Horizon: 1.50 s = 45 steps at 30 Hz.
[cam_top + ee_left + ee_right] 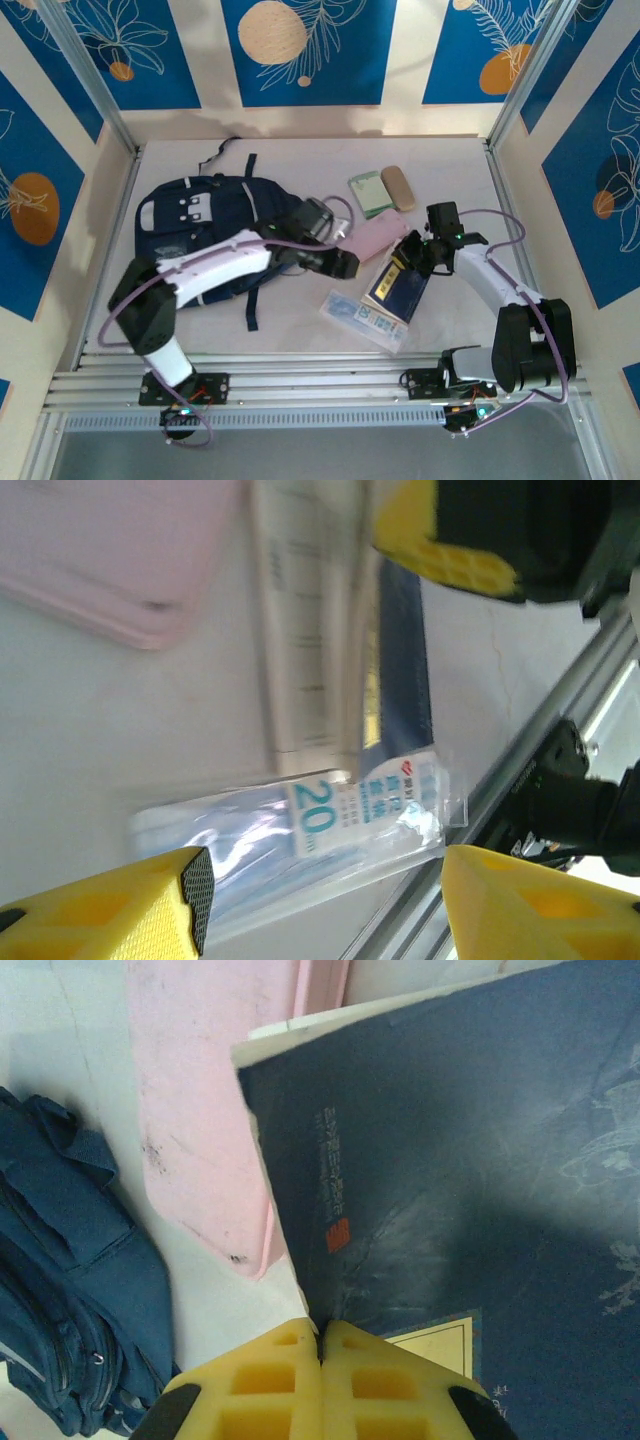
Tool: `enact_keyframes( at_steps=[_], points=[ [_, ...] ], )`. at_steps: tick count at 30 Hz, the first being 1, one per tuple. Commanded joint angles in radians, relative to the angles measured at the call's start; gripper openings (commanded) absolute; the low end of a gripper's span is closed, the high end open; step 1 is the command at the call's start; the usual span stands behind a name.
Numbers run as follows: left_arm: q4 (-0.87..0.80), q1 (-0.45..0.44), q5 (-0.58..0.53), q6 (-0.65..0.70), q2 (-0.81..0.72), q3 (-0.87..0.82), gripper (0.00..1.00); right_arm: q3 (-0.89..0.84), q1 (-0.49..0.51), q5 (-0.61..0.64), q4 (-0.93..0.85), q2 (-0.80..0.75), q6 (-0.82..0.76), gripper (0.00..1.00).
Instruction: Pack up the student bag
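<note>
The navy student bag (195,225) lies at the left of the table, its fabric also at the left edge of the right wrist view (70,1290). A dark blue book (395,288) sits right of centre, one edge raised. My right gripper (320,1345) is shut on that edge of the blue book (480,1160), and it stands at the book's upper end in the top view (418,255). My left gripper (342,263) hangs open over the table between the bag and the book. Between its yellow fingers (150,905) I see a clear plastic packet (300,830) below, untouched.
A pink case (372,238) lies just behind the book, partly under it (210,1110). The clear packet (362,320) lies near the front rail (320,385). A green pad (368,193) and a tan oblong piece (398,187) sit at the back. Free table surface lies at the far right.
</note>
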Motion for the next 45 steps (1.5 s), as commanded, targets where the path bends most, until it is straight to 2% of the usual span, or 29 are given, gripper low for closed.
enact_keyframes(
  at_steps=[1, 9, 15, 21, 27, 31, 33, 35, 38, 41, 45],
  points=[
    [0.101, -0.038, 0.024, -0.026, 0.091, 0.013, 0.62, -0.016, 0.003, -0.063, 0.025, -0.027, 0.025, 0.0],
    [0.204, -0.055, 0.057, -0.047, 0.239, 0.067, 0.62, -0.025, 0.0, -0.093, 0.053, -0.027, 0.034, 0.0],
    [0.247, -0.076, 0.102, -0.067, 0.314, 0.13, 0.57, -0.037, -0.006, -0.113, 0.075, -0.018, 0.039, 0.0],
    [0.292, -0.084, 0.145, -0.1, 0.362, 0.156, 0.41, -0.04, -0.018, -0.126, 0.086, -0.016, 0.044, 0.0],
    [0.309, -0.085, 0.151, -0.113, 0.371, 0.166, 0.09, -0.041, -0.022, -0.127, 0.084, -0.02, 0.045, 0.0],
    [0.27, -0.085, 0.125, -0.09, 0.343, 0.176, 0.05, -0.028, -0.02, -0.086, 0.04, -0.053, 0.021, 0.01],
    [0.249, -0.083, 0.109, -0.076, 0.318, 0.179, 0.03, -0.014, -0.02, -0.049, -0.003, -0.085, -0.004, 0.15],
    [0.231, -0.08, 0.095, -0.066, 0.282, 0.177, 0.01, 0.015, -0.011, 0.029, -0.076, -0.134, -0.039, 0.46],
    [0.219, -0.072, 0.085, -0.064, 0.226, 0.181, 0.0, 0.048, -0.008, 0.159, -0.18, -0.222, -0.068, 0.74],
    [0.2, -0.064, 0.083, -0.066, 0.166, 0.194, 0.0, 0.074, -0.017, 0.255, -0.276, -0.315, -0.088, 0.84],
    [0.172, -0.056, 0.075, -0.068, 0.086, 0.215, 0.0, 0.054, -0.05, 0.238, -0.297, -0.449, -0.103, 0.86]
  ],
)
